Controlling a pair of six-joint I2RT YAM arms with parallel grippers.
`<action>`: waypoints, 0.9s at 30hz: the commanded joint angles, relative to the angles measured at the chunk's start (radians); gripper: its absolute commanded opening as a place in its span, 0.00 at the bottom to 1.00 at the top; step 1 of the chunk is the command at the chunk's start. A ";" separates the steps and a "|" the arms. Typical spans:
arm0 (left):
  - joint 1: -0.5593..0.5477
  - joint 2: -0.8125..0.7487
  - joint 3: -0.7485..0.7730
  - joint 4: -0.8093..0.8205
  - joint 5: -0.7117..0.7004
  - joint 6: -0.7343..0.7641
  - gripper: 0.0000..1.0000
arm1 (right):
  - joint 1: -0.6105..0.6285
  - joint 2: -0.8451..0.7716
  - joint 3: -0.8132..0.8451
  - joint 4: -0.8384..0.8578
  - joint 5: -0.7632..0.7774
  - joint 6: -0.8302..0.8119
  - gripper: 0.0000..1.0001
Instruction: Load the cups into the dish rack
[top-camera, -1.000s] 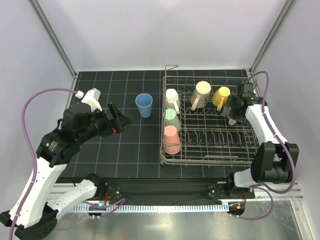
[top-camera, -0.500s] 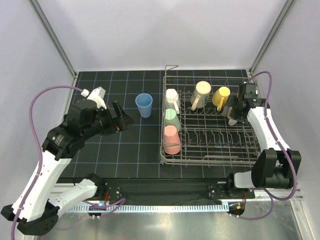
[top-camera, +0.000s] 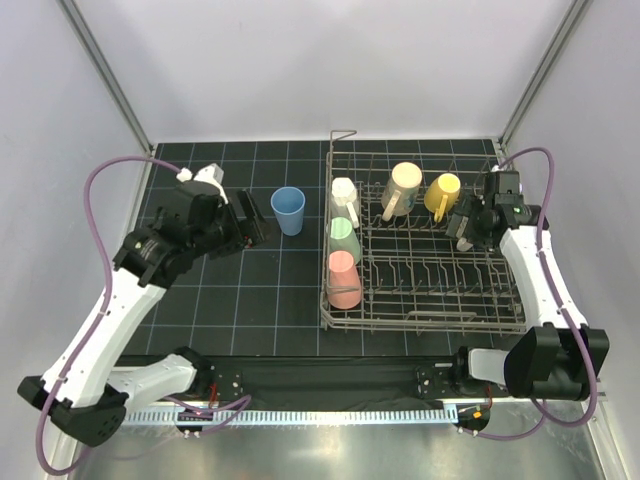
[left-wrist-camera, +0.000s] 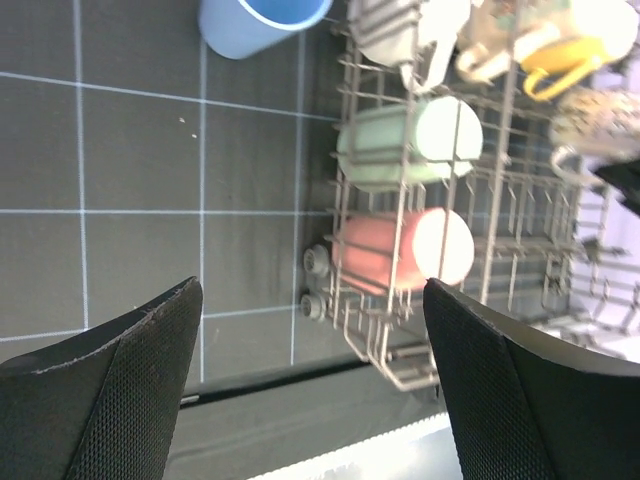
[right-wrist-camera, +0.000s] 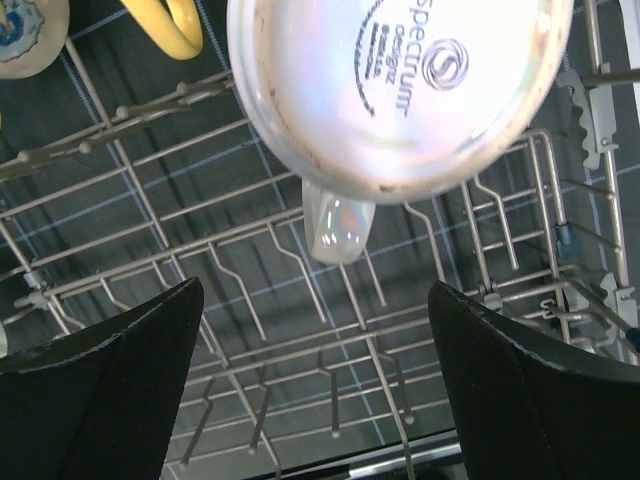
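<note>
Left gripper (top-camera: 247, 217): fingers spread wide with nothing between them, hovering over the black gridded mat (top-camera: 200, 300) and pointing toward 3 o'clock.
Blue cup (top-camera: 288, 210): upright on the mat, mouth up, near the left gripper at its 2 o'clock and not touching it. It is outside the rack, at 9 o'clock from the rack's left wall.
Dish rack (top-camera: 420, 322): on the right half of the mat.
Rack's left column: white mug (top-camera: 344, 192) at the 12 o'clock end, pale green cup (top-camera: 343, 236) at its 6 o'clock, then pink cup (top-camera: 343, 280). Both cups stand upside down among the tines.
Cream mug (top-camera: 403, 188): at 3 o'clock from the white mug.
Yellow mug (top-camera: 443, 195): at 3 o'clock from the cream mug.
Right gripper (top-camera: 468, 225): at 4 o'clock from the yellow mug, over the rack's right end, fingers wide and gripping nothing.
Pearly mug (right-wrist-camera: 400, 90): in the right wrist view it sits in the rack beyond the fingertips, printed base toward the camera.
</note>
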 joint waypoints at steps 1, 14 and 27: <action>-0.003 0.042 0.047 0.056 -0.091 -0.042 0.88 | 0.003 -0.064 0.037 -0.048 -0.023 -0.007 0.93; 0.060 0.384 0.197 0.007 -0.226 -0.236 0.84 | 0.004 -0.200 0.115 -0.172 -0.116 -0.025 0.93; 0.091 0.735 0.378 -0.007 -0.218 -0.236 0.73 | 0.004 -0.377 0.088 -0.243 -0.265 0.021 0.93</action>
